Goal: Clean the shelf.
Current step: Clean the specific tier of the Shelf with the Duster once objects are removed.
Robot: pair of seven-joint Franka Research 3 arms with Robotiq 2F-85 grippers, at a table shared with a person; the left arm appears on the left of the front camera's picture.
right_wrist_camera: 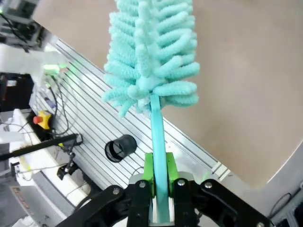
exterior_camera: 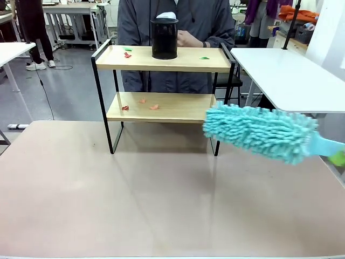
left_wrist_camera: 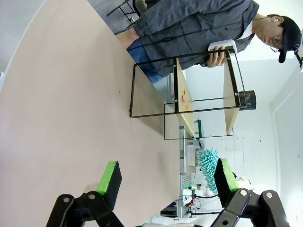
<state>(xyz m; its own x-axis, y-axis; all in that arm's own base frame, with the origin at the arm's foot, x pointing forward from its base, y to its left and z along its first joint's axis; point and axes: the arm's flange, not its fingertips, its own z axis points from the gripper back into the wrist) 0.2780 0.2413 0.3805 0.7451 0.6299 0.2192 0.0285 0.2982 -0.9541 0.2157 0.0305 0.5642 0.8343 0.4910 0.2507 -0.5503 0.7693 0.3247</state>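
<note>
The shelf (exterior_camera: 161, 60) stands at the far middle of the brown table, two wooden boards in a black frame. Small red and green scraps (exterior_camera: 127, 54) lie on its top board beside a black mesh cup (exterior_camera: 164, 38), and orange-red scraps (exterior_camera: 154, 107) lie on the lower board. A fluffy teal duster (exterior_camera: 259, 132) hovers just right of the lower board's right end. My right gripper (right_wrist_camera: 159, 182) is shut on the duster's handle (right_wrist_camera: 157, 137). My left gripper (left_wrist_camera: 166, 177) is open and holds nothing, over bare table well short of the shelf (left_wrist_camera: 182, 92).
A person (exterior_camera: 178, 21) stands close behind the shelf with a hand by the mesh cup. A white table (exterior_camera: 291, 75) sits to the right and a dark chair (exterior_camera: 223, 81) behind the shelf. The brown table (exterior_camera: 161, 189) spreads wide in front.
</note>
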